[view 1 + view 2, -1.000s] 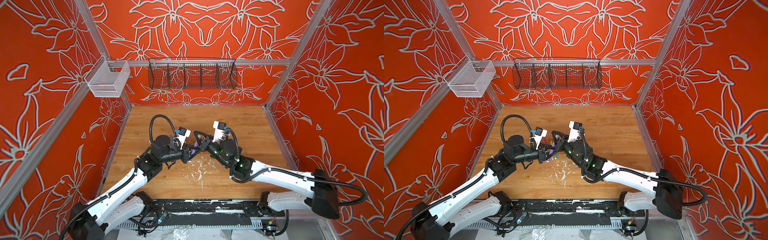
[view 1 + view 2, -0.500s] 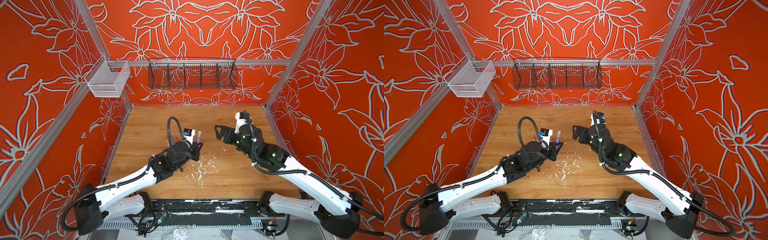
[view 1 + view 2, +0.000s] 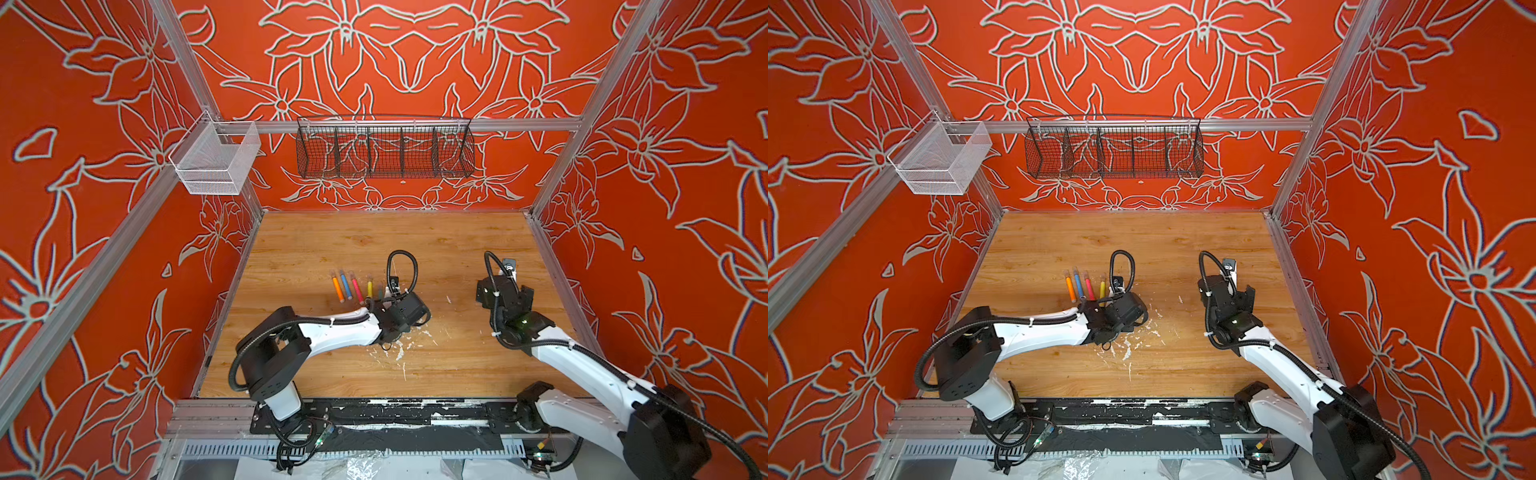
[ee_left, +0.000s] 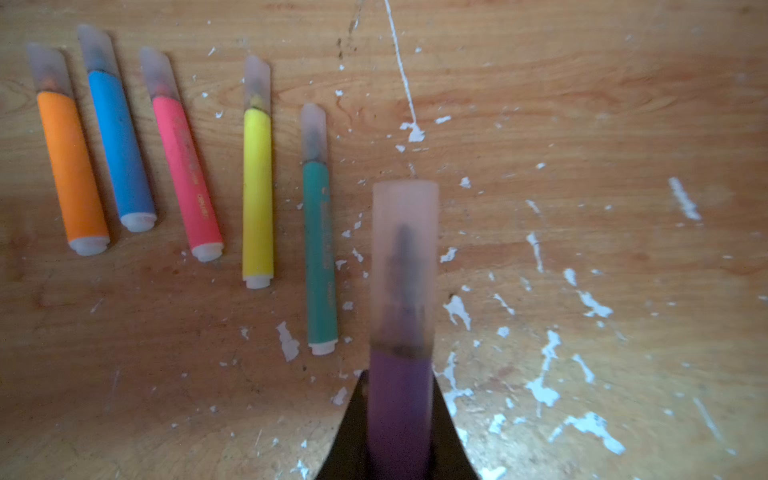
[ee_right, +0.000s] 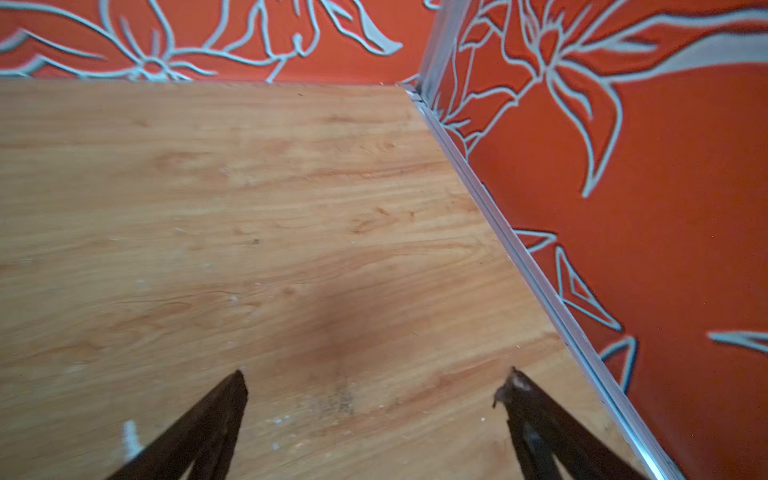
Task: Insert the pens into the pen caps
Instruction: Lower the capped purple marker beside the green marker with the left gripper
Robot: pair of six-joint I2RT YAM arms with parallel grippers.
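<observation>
As far as I can see: all six pens wear caps (image 4: 48, 68), so the capping itself looks done or very nearly.
Row: orange (image 4: 72, 166), blue (image 4: 120, 145), pink (image 4: 187, 174), yellow (image 4: 257, 191) and green (image 4: 319, 249) lie side by side on the table (image 5: 249, 166), none touching, each with a clear cap over its tip.
Purple (image 4: 399, 407): off the table, just beside green, with its capped end pointing away from the wrist.
Left gripper (image 4: 399, 386): pinched on purple's barrel.
Right gripper (image 5: 376, 374): fingers spread wide with nothing between them, over bare wood near the wall (image 5: 623, 166), well apart from the pens.
Loose caps: none that I can find in any view.
Flecks (image 4: 540, 390): white debris scattered under and beside purple, not caps.
Left to do: by my reckoning, only laying purple down next to green. Its cap joint is blurred, so I cannot tell whether it is pushed fully home.
</observation>
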